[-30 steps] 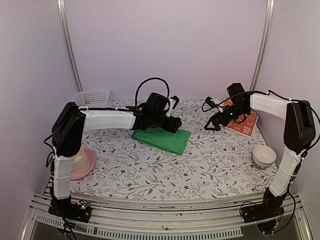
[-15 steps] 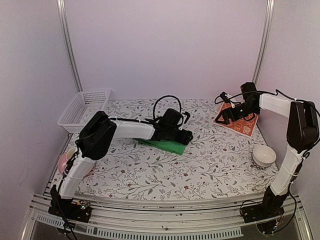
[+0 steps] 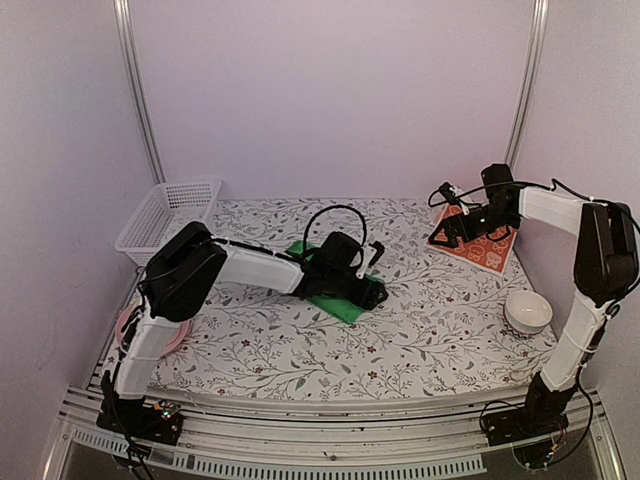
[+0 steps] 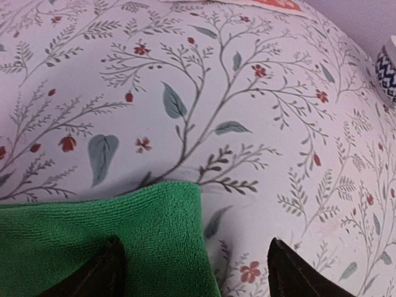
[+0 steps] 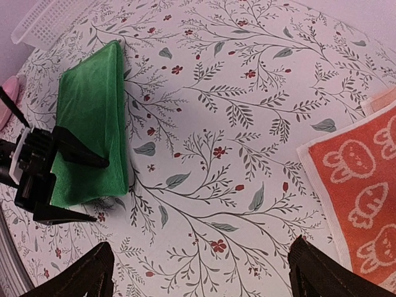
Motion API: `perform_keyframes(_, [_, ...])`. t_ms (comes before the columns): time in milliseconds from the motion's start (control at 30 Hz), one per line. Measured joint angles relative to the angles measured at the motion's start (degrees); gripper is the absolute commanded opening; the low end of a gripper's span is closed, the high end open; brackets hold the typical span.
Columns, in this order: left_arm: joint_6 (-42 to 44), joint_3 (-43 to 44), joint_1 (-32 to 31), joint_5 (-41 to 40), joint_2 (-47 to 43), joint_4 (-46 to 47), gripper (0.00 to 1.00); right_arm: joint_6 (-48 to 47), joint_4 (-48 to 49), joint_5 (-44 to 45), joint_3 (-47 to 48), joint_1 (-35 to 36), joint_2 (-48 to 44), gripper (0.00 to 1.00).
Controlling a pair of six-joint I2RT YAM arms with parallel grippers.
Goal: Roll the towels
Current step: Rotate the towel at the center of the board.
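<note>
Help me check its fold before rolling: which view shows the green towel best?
Right wrist: nearly all of the folded green towel shows, edges clear. Top external: the left arm hides most of it. Left wrist: only one corner shows.

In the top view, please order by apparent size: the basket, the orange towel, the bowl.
1. Basket.
2. Orange towel, partly hidden by the right arm, so this order is unsure.
3. Bowl, clearly smallest.
</note>
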Motion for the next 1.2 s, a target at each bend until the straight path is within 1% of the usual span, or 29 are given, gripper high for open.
perform_keyframes(100, [1.49, -6.01, -2.03, 2.71, -3.65, 1.49, 0.82, -0.81, -0.02, -3.02, -0.39, 0.00, -0.66, 0.99])
perform_keyframes(267, [4.13, -17.25, -6.32, 5.90, -10.86, 4.07, 0.97, -4.50, 0.07, -9.25, -3.93, 0.68, -4.72, 0.99])
perform_keyframes(367, [4.92, -25.03, -7.52, 6.10, -16.63, 4.90, 0.97, -7.56, 1.40, -11.06, -6.40, 2.62, -7.63, 0.99])
perform_keyframes(533, [5.64, -41.22, -8.22, 2.67, -33.66, 6.51, 0.97, -15.19, 6.75, -12.22, -14.29, 8.11, -14.34, 0.99])
perform_keyframes(633, [7.17, -47.21, -8.63, -0.22, -42.69, 9.86, 0.97, -22.03, 12.44, -13.16, -23.17, 11.13, -20.00, 0.99])
perform_keyframes(733, [9.79, -51.80, -10.36, -3.50, -47.60, 12.44, 0.97, -29.92, 17.68, -13.57, -32.74, 14.53, -25.90, 0.99])
perform_keyframes(800, [12.07, -54.84, -12.41, -6.91, -49.31, 12.94, 0.97, -35.21, 21.57, -12.96, -38.27, 17.90, -28.76, 0.99])
perform_keyframes(867, [14.40, -57.53, -14.45, -11.08, -50.12, 12.81, 0.97, -39.12, 23.85, -11.65, -40.72, 21.29, -29.14, 0.99])
perform_keyframes(900, [15.61, -58.71, -15.13, -12.98, -50.47, 12.63, 0.97, -40.85, 25.16, -10.36, -41.27, 23.26, -28.44, 1.00])
perform_keyframes(1033, [19.98, -61.07, -15.80, -18.38, -51.93, 11.69, 0.97, -44.19, 29.46, -4.96, -41.29, 27.41, -24.65, 0.97])
perform_keyframes(1200, [26.80, -61.79, -15.89, -20.90, -52.72, 11.43, 0.97, -45.18, 33.05, 5.29, -40.70, 32.65, -17.90, 0.89])
